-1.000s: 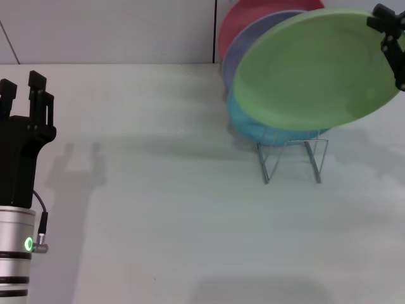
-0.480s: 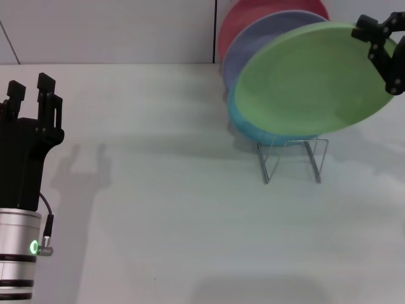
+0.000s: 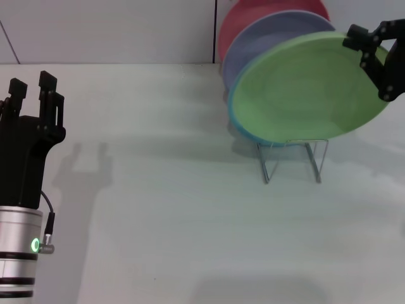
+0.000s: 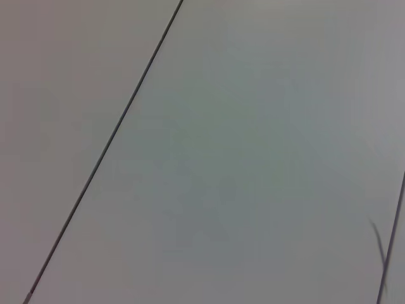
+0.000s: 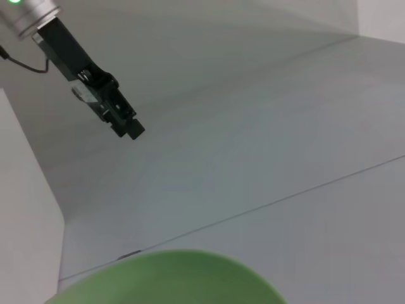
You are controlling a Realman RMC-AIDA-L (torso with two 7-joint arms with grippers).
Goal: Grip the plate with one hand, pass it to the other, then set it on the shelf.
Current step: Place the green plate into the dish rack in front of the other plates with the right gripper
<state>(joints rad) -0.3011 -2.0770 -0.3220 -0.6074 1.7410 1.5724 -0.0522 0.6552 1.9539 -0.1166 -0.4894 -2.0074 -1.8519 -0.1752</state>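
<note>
My right gripper (image 3: 368, 56) is at the far right of the head view, shut on the upper right rim of the light green plate (image 3: 309, 90). The plate is tilted and hangs in front of the other plates, its lower edge just above the silver wire shelf (image 3: 292, 158). The plate's rim also shows in the right wrist view (image 5: 169, 277). My left gripper (image 3: 30, 88) is open and empty, raised at the far left of the table. It also shows far off in the right wrist view (image 5: 124, 124).
A turquoise-blue plate (image 3: 236, 121), a lavender plate (image 3: 266, 33) and a red plate (image 3: 235, 25) stand in the shelf behind the green one. The pale table (image 3: 164, 190) spreads between the arms. A wall (image 3: 114, 25) rises behind. The left wrist view shows only bare surface.
My right gripper has moved left and down with the green plate, bringing it closer over the shelf and against the other plates. My left gripper has shifted slightly.
</note>
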